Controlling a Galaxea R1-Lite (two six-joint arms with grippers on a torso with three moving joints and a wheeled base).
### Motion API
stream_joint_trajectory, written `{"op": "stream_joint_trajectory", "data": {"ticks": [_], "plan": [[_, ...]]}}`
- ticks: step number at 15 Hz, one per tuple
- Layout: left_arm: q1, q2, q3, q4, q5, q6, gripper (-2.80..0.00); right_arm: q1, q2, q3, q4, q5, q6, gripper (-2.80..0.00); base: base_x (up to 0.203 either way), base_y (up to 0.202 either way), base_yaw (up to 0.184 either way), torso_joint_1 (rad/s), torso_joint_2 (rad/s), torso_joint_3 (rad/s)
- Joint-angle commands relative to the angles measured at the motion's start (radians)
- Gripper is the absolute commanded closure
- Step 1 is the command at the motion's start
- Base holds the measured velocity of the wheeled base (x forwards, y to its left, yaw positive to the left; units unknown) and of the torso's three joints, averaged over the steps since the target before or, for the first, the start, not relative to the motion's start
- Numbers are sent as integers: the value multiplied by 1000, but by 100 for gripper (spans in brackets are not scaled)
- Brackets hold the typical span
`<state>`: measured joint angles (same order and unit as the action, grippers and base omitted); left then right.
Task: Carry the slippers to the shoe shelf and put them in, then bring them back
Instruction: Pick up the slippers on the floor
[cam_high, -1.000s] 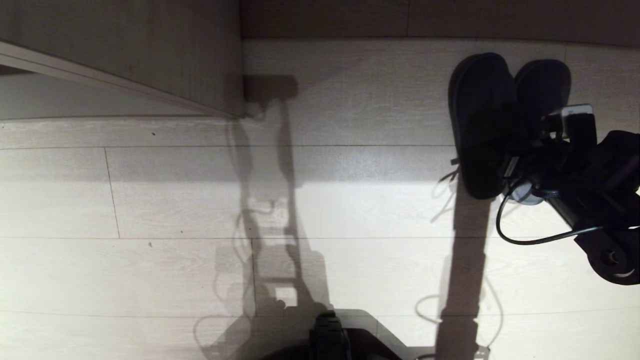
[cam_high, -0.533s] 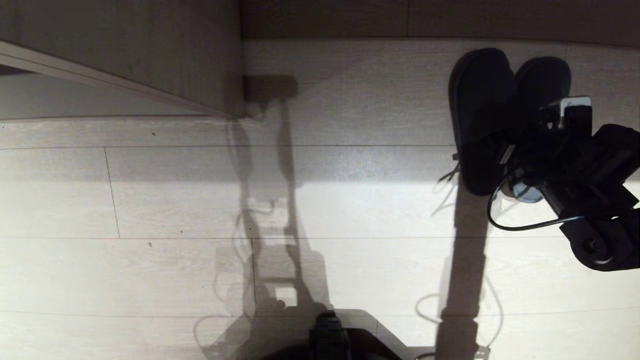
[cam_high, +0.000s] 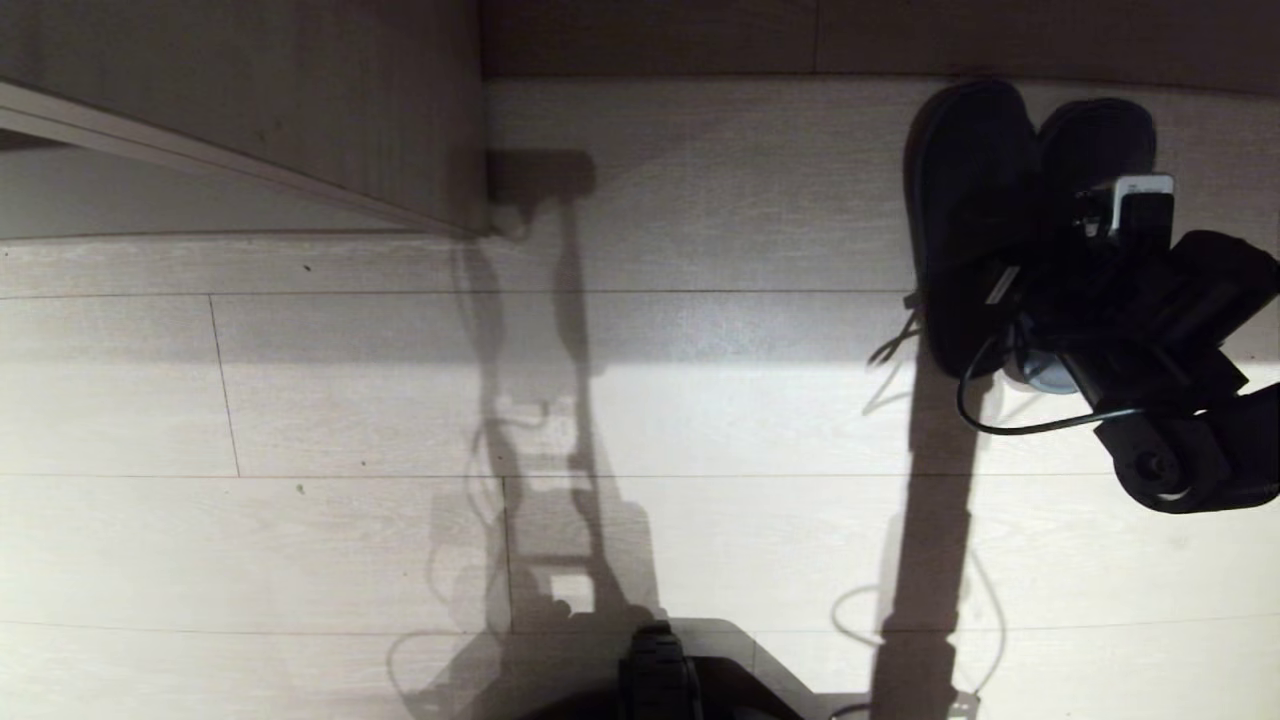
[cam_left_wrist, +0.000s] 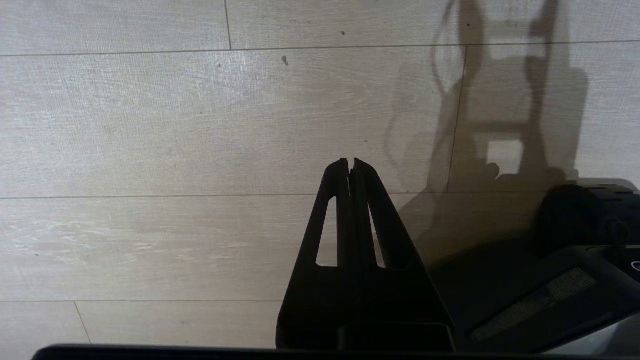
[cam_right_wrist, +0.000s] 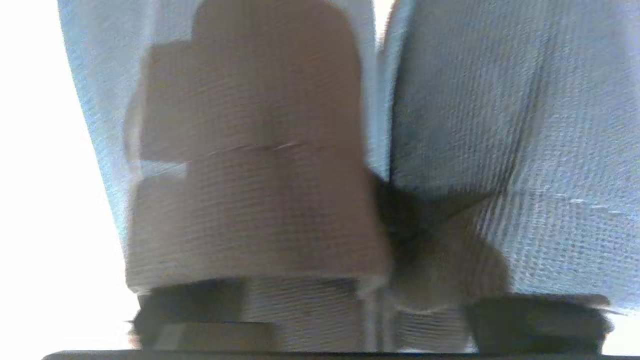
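**Right arm pushes the pair farther along the floor**

Since a second ago the right gripper (cam_high: 1050, 285) and the slippers (cam_high: 985, 215) have travelled together toward the far wall, while the floorboards and the panel corner sit where they were, so the base has not driven.

Nearest the robot, the left gripper (cam_left_wrist: 350, 165) hangs over bare floor (cam_high: 350, 400) by the base, its fingers pressed together on nothing.

Farther out on the right, the right gripper sits over the heel ends of the two slippers, which lie side by side, touching, toes pointing away. From the head view the arm's own bulk hides the fingers. The right wrist view is filled with blue-grey fabric, one dark finger (cam_right_wrist: 395, 220) wedged in the seam between the pair, but whether the jaws are wide, narrowing or already clamped I cannot tell.

The risk, as I read it, is a grip on only one slipper or on loose fabric: the other could then stay behind or drop on the way. A lift before the fingers have closed fully would likely slide the pair rather than raise it.

Farthest left, a taupe wood-grain panel (cam_high: 300, 100) stands well apart from the slippers; nothing of the shoe shelf's opening shows.
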<state>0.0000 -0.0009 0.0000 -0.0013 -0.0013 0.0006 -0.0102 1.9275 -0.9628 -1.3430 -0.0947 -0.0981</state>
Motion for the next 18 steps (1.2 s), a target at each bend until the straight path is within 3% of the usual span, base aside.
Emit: {"op": "stream_joint_trajectory", "data": {"ticks": [1,13,18], "plan": [[0,-1,0,0,0,1,0,-1,14,-8,-8,1,-2,0,0,0,0,0,0,0],[0,-1,0,0,0,-1,0,10,-114,-3,59,43,17,0,0,0,0,0,0,0],[0,-1,0,0,0,-1,0,7,-250,107,149,52,43,0,0,0,0,0,0,0]]}}
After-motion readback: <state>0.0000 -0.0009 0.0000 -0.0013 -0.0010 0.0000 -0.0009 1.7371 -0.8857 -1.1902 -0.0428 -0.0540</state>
